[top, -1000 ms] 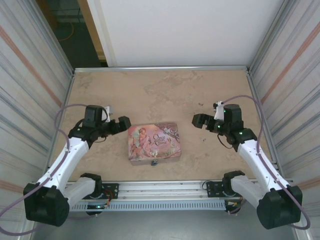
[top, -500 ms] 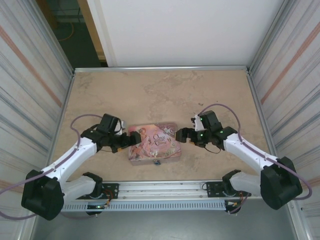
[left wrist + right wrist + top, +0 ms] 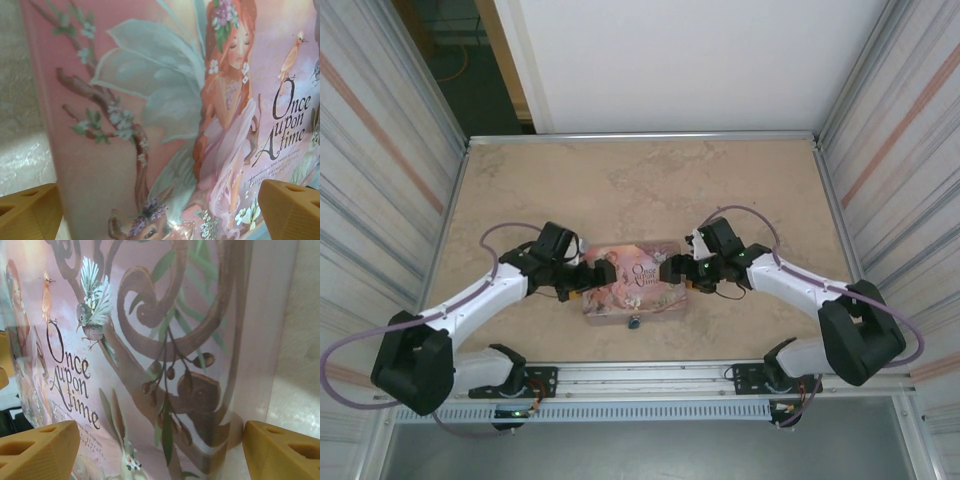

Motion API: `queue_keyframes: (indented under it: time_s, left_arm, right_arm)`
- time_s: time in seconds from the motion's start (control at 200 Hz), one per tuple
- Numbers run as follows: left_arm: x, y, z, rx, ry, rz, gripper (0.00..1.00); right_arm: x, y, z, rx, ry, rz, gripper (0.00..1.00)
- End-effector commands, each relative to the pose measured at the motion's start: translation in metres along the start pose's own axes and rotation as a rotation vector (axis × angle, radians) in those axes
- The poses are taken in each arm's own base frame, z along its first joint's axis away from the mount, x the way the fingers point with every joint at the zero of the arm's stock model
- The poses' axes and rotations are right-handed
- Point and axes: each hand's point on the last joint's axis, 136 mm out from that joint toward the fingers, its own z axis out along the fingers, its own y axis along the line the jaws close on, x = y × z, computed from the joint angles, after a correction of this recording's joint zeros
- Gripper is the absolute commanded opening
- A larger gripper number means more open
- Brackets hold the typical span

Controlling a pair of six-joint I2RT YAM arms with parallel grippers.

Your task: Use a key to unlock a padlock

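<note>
Worktop point(image 3: 640, 190), beige stone look, carries one pink pictured tin point(image 3: 635, 292) near the front edge, lid reading "Once upon a time". Both arms reach in over the tin, one at each end.

Left claw point(image 3: 160, 207): fingers spread wide, nothing held, lid art between them. Right claw point(image 3: 161, 449): the same, spread wide and empty over the tin's right end. Can't tell if either touches the lid.

Padlock point(image 3: 632, 322): tiny, blue-teal, at the middle of the tin's near side, between the two claws and closer to the bases. Too small to read the shackle.

Progress, my read: early. No key in either claw, padlock not touched. Left to do: get the key, seat it, turn it, free the shackle.

Counts: 1 worktop, 1 tin, 2 arms, 2 claws, 1 padlock.
</note>
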Motion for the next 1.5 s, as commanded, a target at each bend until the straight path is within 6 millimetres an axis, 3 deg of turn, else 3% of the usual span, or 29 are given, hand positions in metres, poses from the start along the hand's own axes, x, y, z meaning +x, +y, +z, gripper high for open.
queue_keyframes:
  time_s: [0.0,0.286,0.496,0.681,0.852,1.032,1.237,1.373,1.498]
  left_arm:
    - [-0.029,-0.036,-0.006,0.088,-0.058,0.1,0.99]
    - [-0.094,-0.067,0.01,0.145,-0.1,0.162,0.99]
    - [-0.143,-0.071,0.023,0.132,-0.113,0.189,0.99]
    - [-0.173,-0.072,0.04,0.129,-0.101,0.188,0.99]
    - [-0.19,-0.067,0.047,0.119,-0.122,0.165,0.99]
    - [-0.204,-0.065,0.044,0.113,-0.143,0.16,0.99]
    - [-0.215,-0.062,0.028,0.103,-0.171,0.17,0.99]
    - [-0.217,-0.059,0.012,0.081,-0.207,0.185,0.99]
    - [-0.21,-0.056,-0.006,0.061,-0.243,0.205,0.99]
  right_arm:
    - [-0.017,0.029,-0.003,-0.067,-0.024,-0.042,0.81]
    - [-0.06,0.033,-0.002,-0.051,-0.108,-0.053,0.79]
    - [-0.094,0.027,0.0,-0.022,-0.185,-0.039,0.8]
    - [-0.121,0.021,0.0,-0.007,-0.231,-0.036,0.8]
    - [-0.137,0.004,-0.007,0.037,-0.275,-0.006,0.83]
    - [-0.144,-0.006,-0.017,0.086,-0.286,-0.012,0.86]
    - [-0.143,-0.024,-0.043,0.193,-0.313,-0.03,0.9]
    - [-0.132,-0.038,-0.068,0.283,-0.29,-0.064,0.9]
    - [-0.11,-0.052,-0.091,0.402,-0.212,-0.137,0.87]
